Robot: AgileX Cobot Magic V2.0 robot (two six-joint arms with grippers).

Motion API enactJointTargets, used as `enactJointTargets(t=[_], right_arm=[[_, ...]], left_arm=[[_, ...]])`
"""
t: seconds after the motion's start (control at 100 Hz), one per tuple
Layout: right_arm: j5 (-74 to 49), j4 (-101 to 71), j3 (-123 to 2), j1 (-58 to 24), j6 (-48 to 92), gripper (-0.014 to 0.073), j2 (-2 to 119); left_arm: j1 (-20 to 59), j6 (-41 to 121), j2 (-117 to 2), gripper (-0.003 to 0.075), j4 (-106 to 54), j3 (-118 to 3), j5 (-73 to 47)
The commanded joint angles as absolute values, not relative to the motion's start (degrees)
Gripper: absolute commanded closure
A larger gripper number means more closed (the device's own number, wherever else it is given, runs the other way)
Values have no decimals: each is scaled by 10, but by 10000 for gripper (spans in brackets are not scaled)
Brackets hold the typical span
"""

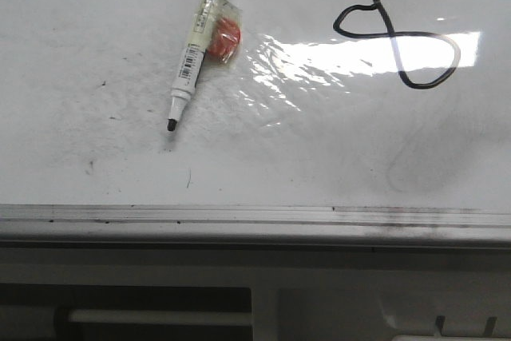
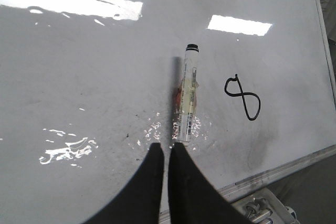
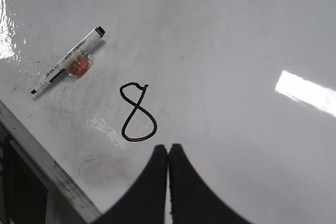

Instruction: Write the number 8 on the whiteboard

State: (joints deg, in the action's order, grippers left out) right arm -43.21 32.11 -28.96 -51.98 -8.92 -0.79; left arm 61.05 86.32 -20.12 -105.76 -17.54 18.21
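Observation:
The number 8 (image 1: 391, 35) is a thin black two-loop line lying sideways on the right part of the whiteboard (image 1: 96, 37). It also shows in the left wrist view (image 2: 242, 94) and the right wrist view (image 3: 137, 106). An uncapped black-tipped marker (image 1: 196, 45) lies loose on the board, left of the figure, with a red-orange tag (image 1: 225, 37) taped to it. My left gripper (image 2: 166, 146) is shut and empty above the board, just short of the marker (image 2: 188, 95). My right gripper (image 3: 168, 147) is shut and empty, beside the figure. Neither gripper shows in the front view.
A silver-grey metal rail (image 1: 239, 215) runs along the board's near edge and shows in both wrist views (image 2: 283, 169) (image 3: 42, 161). Past it lies a dark grey panel with slots (image 1: 319, 301). Faint grey smudges and black specks mark the board near the marker.

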Motion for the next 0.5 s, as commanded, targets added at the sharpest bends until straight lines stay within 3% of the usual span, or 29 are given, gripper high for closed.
enactJointTargets(t=[0.0,0.41,0.49], right_arm=[[-386,339,-301,-517,-92,636,1],[-386,339,-301,-517,-92,636,1],[-386,339,-301,-517,-92,636,1]], left_arm=[[616,864,-204,741,-1067,-185,169],[614,864,-204,741,-1062,-168,172],[607,861,-204,741,-935,-157,170]])
